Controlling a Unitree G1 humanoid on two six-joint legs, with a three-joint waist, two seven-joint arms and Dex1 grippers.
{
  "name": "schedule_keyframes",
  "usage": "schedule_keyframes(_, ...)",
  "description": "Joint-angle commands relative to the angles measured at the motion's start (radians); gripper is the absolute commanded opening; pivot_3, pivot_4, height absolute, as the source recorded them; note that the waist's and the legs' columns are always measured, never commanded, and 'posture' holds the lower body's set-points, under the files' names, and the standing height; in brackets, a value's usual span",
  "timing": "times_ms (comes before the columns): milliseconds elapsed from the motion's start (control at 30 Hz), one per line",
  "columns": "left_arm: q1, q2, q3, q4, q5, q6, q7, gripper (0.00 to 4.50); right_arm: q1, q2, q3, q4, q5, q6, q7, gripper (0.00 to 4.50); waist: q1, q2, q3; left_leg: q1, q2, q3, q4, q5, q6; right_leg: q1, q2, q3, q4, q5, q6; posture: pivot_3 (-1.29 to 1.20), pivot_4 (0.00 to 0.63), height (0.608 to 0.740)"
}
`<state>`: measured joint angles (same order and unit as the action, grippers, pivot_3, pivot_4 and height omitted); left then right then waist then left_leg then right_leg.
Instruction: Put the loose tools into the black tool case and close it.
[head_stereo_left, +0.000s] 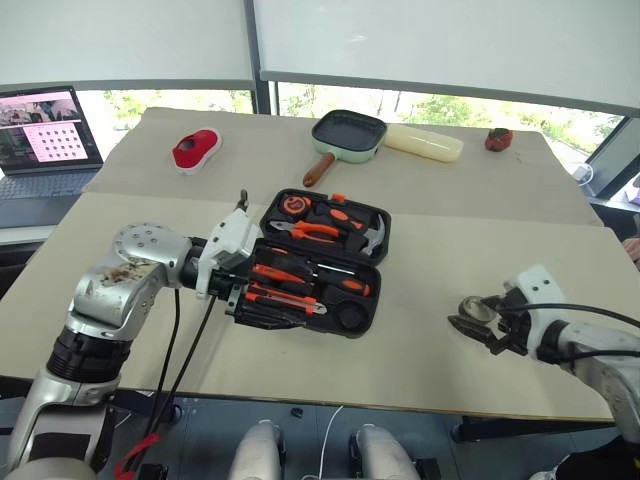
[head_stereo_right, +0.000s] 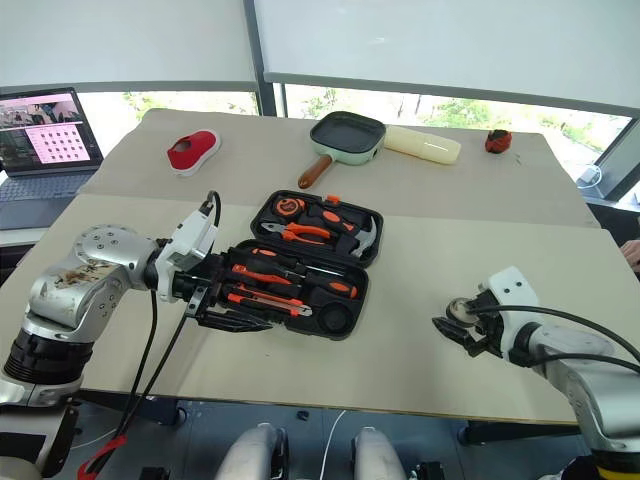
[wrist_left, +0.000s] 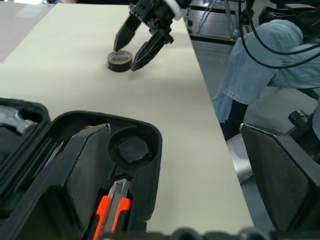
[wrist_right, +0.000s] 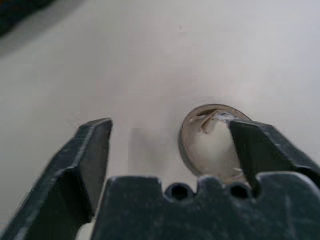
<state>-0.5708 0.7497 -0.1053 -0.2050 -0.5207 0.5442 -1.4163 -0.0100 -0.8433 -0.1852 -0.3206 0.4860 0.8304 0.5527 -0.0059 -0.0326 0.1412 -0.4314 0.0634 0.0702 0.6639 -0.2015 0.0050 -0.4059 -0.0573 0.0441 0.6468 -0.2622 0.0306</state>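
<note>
The black tool case (head_stereo_left: 377, 290) lies open at the table's middle. Its far half holds pliers and a hammer. Two orange-and-black screwdrivers (head_stereo_left: 300, 275) and the utility knife (head_stereo_left: 285, 297) sit in the near half, beside an empty round slot (wrist_left: 131, 148). My left gripper (head_stereo_right: 245, 315) is open at the case's near left corner, holding nothing. The dark grey tape roll (head_stereo_left: 476, 309) lies flat on the table to the right. My right gripper (head_stereo_left: 475, 325) is open and low over it, one finger on each side. The roll (wrist_right: 210, 140) sits close against one finger.
At the back of the table are a green pan (head_stereo_left: 348, 135), a cream oblong object (head_stereo_left: 423, 142), a red object (head_stereo_left: 195, 150) and a small red one (head_stereo_left: 498, 139). A laptop (head_stereo_left: 45, 140) stands far left. A person's leg in jeans (wrist_left: 260, 65) shows beyond the table's right edge.
</note>
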Motion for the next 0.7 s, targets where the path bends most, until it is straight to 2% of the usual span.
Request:
schedule_keyframes(33,-0.006,0.011,0.019,-0.035,-0.013,-0.006,0.019,4.5,-0.035,0.01,0.02,0.033,-0.037,-0.021,0.002,2.74,0.0,0.0,0.0,0.0,0.0,0.0,0.0,0.0,0.0,0.0,0.0,0.0,0.0,0.0,0.0,0.0,0.15,0.74)
schedule_keyframes(300,-0.01,0.026,0.029,-0.006,-0.005,-0.03,0.025,4.5,-0.059,0.044,0.051,0.072,-0.075,-0.047,0.026,0.06,0.0,0.0,0.0,0.0,0.0,0.0,0.0,0.0,0.0,0.0,0.0,0.0,0.0,0.0,0.0,0.0,0.15,0.74)
schedule_keyframes(433,-0.008,0.028,0.029,0.006,0.0,-0.042,0.022,4.5,-0.082,0.043,0.049,0.048,-0.074,-0.053,0.048,0.06,-0.002,0.0,0.0,0.0,0.0,0.0,0.0,0.0,0.0,0.0,0.0,0.0,0.0,0.0,0.0,0.0,0.15,0.74)
schedule_keyframes(533,0.016,0.044,0.024,0.0,0.011,-0.06,0.012,4.5,-0.167,0.044,0.085,-0.106,0.032,-0.019,0.147,0.06,-0.01,0.003,0.002,0.0,0.0,0.0,0.0,0.0,0.0,0.0,0.0,0.0,0.0,0.0,0.0,0.0,0.15,0.74)
schedule_keyframes(700,0.062,0.074,0.02,-0.017,0.023,-0.089,0.001,4.5,-0.285,0.033,0.257,-0.207,0.023,0.002,0.23,0.06,-0.007,0.002,0.003,0.001,0.003,-0.001,-0.002,0.0,0.0,-0.001,0.003,-0.001,0.0,0.0,-0.001,0.0,0.15,0.74)
